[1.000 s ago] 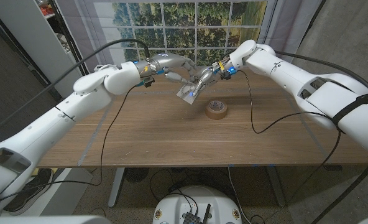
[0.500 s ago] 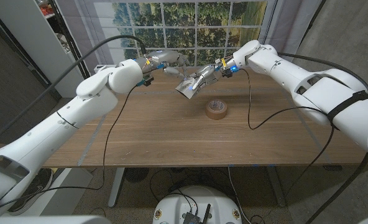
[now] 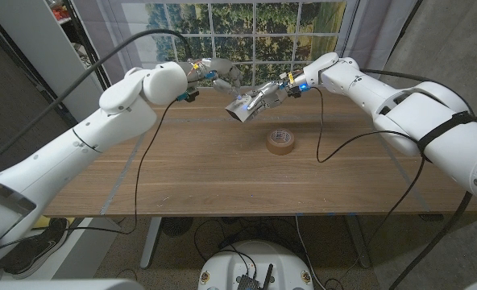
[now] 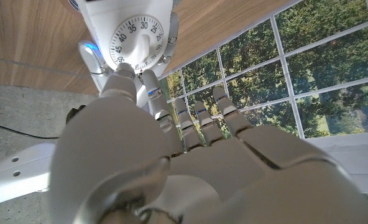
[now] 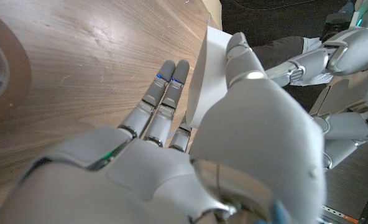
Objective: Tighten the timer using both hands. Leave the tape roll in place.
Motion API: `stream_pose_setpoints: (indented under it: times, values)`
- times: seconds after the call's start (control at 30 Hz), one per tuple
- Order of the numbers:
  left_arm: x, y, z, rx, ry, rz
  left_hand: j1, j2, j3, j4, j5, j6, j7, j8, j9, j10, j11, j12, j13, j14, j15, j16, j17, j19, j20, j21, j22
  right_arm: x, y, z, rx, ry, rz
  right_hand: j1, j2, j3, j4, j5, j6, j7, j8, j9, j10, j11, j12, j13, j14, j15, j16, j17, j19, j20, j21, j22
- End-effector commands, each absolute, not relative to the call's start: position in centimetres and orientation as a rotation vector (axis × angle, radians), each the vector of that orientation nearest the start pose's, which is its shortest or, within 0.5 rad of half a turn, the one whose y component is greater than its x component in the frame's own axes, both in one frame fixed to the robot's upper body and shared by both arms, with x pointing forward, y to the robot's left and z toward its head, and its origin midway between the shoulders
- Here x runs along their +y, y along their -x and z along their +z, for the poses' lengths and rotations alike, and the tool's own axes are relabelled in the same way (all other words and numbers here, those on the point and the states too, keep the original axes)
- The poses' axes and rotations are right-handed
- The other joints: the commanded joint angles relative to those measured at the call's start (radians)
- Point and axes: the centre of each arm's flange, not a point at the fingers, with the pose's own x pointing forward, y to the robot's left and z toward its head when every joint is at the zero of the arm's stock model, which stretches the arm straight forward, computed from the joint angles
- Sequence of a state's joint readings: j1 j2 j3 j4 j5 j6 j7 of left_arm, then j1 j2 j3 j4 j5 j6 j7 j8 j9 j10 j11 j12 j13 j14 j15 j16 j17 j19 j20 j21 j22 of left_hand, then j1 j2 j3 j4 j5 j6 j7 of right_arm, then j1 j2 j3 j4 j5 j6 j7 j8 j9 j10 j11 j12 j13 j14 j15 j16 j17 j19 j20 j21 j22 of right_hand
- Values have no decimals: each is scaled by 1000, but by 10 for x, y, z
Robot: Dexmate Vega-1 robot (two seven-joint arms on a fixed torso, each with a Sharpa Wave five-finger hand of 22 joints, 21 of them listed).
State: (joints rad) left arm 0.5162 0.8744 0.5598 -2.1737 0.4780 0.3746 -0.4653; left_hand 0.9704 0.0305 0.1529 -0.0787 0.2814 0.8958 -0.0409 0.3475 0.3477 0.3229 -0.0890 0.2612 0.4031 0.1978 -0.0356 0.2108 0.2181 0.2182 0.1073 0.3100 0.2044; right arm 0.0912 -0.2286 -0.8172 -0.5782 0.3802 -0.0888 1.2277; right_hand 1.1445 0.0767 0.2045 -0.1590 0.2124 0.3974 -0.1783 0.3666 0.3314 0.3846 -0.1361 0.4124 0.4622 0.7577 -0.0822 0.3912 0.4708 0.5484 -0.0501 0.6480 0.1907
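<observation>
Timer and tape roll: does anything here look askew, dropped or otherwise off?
Nothing stands out. The right hand holds the white timer tilted above the table, and the left wrist view shows its dial intact. The left hand has its fingertips at the dial. The tape roll lies flat on the wood.

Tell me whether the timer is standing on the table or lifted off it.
Lifted. The right hand holds the timer in the air above the table, tilted, its dial facing the left hand. The tape roll lies on the wood.

1 timer (image 3: 241, 109), 1 tape roll (image 3: 281, 142)
</observation>
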Motion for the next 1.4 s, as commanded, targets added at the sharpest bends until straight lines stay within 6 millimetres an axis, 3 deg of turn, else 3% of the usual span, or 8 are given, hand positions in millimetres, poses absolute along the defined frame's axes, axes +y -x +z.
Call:
stream_pose_setpoints:
  times: [0.03, 0.8, 1.4]
  values:
    - [148, -483, 200, -734, -1628, -103, 15, 0, -3, -2, 7, -10, -1, -9, -3, -4, 2, -8, -3, -4, -16, -3, 3, -7, 2, -7, 2, -112, -665, 163, -54, 617, 1284, -67, 66, 29, 24, 4, 102, -31, 0, 3, 125, 40, 83, 97, 9, -144, -4, 5, -2, -24, 8, 2]
    - [148, -496, 196, -662, -1635, -169, 15, 10, -18, 3, 12, -17, 4, -32, -16, -16, 4, -15, -14, -7, -14, -2, 3, -3, 1, -6, 3, -120, -661, 157, -45, 583, 1286, -75, 67, 31, 25, 4, 114, -21, -2, 4, 130, 40, 80, 100, 14, -144, -7, 8, -3, -22, 16, 1]
    - [141, -508, 197, -630, -1650, -267, 41, 35, -15, -3, 19, -11, -35, -48, -29, -25, 13, -20, -23, -8, -17, -1, 3, -3, 3, -6, 5, -122, -662, 157, -42, 569, 1292, -80, 67, 33, 24, 4, 122, -17, -4, 5, 132, 45, 76, 102, 13, -143, -13, 9, -4, -21, 22, 1]
